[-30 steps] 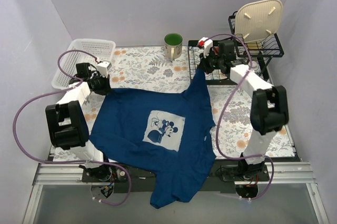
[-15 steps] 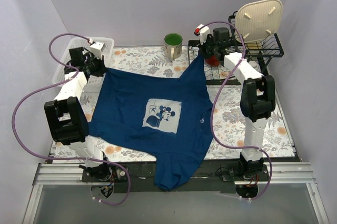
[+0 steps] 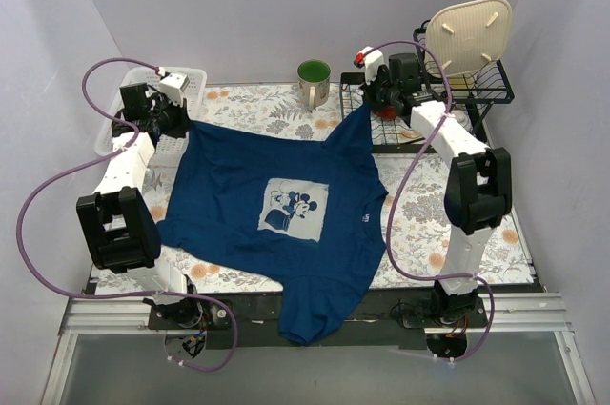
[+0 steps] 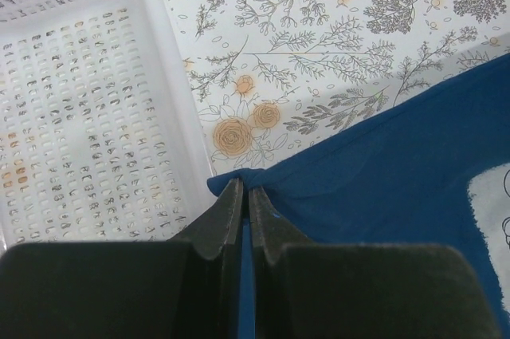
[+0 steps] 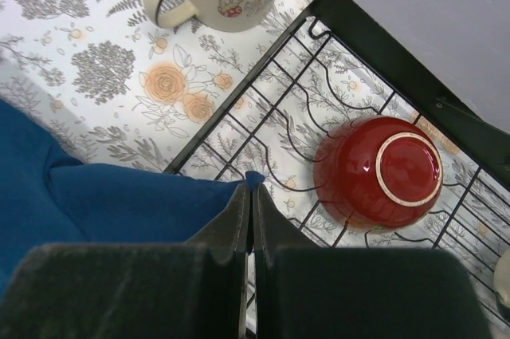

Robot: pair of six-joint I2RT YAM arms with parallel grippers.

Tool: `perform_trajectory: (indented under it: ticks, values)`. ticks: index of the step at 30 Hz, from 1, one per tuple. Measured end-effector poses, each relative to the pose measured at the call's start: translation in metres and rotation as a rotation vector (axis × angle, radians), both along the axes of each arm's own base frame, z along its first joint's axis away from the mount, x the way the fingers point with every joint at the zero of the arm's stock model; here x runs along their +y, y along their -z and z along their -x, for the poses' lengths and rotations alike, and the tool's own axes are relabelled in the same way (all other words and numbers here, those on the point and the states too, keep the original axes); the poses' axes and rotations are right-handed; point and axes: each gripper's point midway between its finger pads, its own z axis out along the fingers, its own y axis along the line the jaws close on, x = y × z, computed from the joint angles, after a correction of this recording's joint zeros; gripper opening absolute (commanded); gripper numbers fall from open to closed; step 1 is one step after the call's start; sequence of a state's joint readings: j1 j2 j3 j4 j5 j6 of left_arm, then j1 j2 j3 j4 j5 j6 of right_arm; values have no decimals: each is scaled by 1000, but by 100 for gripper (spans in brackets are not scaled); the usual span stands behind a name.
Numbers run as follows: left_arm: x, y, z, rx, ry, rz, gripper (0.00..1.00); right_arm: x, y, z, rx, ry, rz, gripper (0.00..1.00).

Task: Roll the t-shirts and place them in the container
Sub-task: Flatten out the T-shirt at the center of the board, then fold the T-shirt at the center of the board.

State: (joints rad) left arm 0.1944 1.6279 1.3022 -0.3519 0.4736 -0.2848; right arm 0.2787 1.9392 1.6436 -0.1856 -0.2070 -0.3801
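Note:
The navy-blue t-shirt [image 3: 276, 205] lies spread over the flowered tablecloth, its pale cartoon print [image 3: 294, 207] facing up. One end of it hangs over the table's near edge. My left gripper [image 3: 177, 123] is shut on the shirt's far left corner [image 4: 239, 181], right beside the white basket [image 4: 72, 116]. My right gripper [image 3: 374, 106] is shut on the far right corner [image 5: 253, 179], held above the black wire rack [image 5: 319, 155]. The far edge of the shirt sags between the two corners.
A white slotted basket [image 3: 157, 105] stands at the far left. A green-lined mug [image 3: 314, 82] is at the back centre. The black wire rack [image 3: 419, 100] at the back right holds an upturned red bowl [image 5: 378, 171] and a cream board [image 3: 467, 35].
Both arms have pulled the shirt's corners farther back and apart, stretching the shirt flatter. The hanging end has slid up towards the table.

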Motion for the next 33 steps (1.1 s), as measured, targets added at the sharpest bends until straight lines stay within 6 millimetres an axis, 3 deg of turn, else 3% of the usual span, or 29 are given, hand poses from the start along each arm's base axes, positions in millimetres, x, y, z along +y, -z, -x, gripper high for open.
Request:
perform_trajectory:
  ticks: [6, 11, 18, 26, 33]
  values:
    - [-1, 0, 3, -7, 37, -26, 0, -5, -11, 54, 18, -14, -6, 1]
    - [-3, 8, 3, 12, 111, -67, 0, -11, -4, 95, 51, -21, -2, 1]
    - [-2, 16, -10, 16, 264, -172, 0, -18, 14, 134, 116, -24, 1, 1]
    - [0, 37, 4, 52, 460, -319, 0, -22, 10, 175, 118, -40, -10, 1]
    - [2, 53, 16, 60, 597, -447, 0, -22, 21, 223, 165, -89, -8, 1]
